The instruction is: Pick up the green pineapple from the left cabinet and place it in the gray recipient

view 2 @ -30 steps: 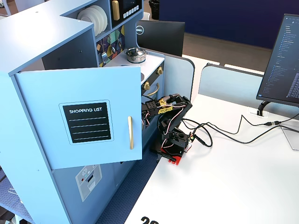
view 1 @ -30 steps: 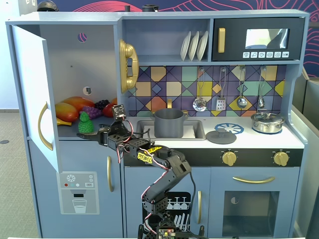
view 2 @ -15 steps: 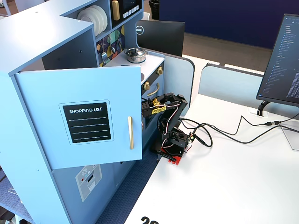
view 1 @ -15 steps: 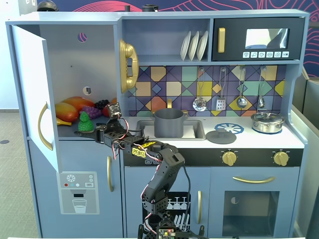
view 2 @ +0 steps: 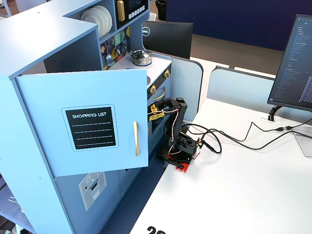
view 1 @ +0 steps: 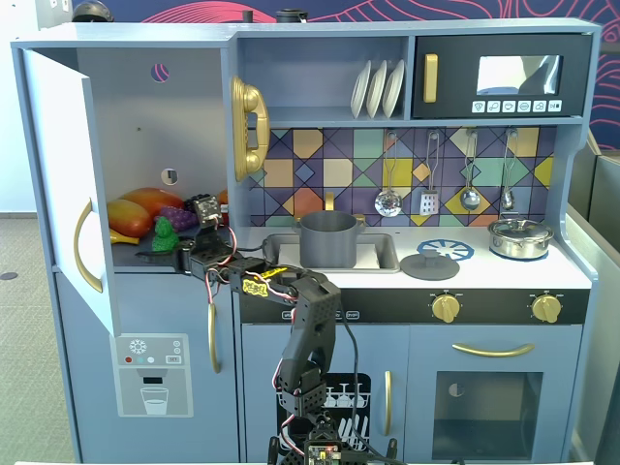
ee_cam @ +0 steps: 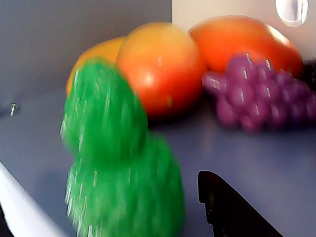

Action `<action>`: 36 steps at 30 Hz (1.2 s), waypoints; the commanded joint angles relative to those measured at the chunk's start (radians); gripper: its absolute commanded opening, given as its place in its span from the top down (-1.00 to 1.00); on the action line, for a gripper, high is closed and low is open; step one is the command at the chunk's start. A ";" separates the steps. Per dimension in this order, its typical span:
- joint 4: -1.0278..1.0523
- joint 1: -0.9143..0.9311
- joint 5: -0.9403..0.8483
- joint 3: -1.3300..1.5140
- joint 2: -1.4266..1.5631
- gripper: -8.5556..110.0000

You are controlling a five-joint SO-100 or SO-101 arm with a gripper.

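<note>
The green pineapple (view 1: 163, 235) stands at the front of the open left cabinet (view 1: 136, 107). In the wrist view it is blurred and fills the lower left (ee_cam: 118, 163). My gripper (view 1: 160, 254) reaches into the cabinet at the pineapple. In the wrist view my gripper (ee_cam: 113, 197) is open, with one black jaw low at the left and the other at the right. A gap shows between the right jaw and the fruit. The gray recipient (view 1: 329, 237) stands in the sink right of the cabinet. In the fixed side view the cabinet door (view 2: 87, 122) hides the gripper and fruit.
Orange mangoes (ee_cam: 160, 64) and purple grapes (ee_cam: 261, 94) lie just behind the pineapple. The open door (view 1: 63, 174) stands at the cabinet's left. A flat gray lid (view 1: 430, 264) and a silver lidded pot (view 1: 520, 237) sit on the stove. The arm's base (view 2: 183, 146) stands on a white table.
</note>
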 commanded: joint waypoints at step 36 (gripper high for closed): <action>0.982 0.380 -0.055 -0.006 1.045 0.86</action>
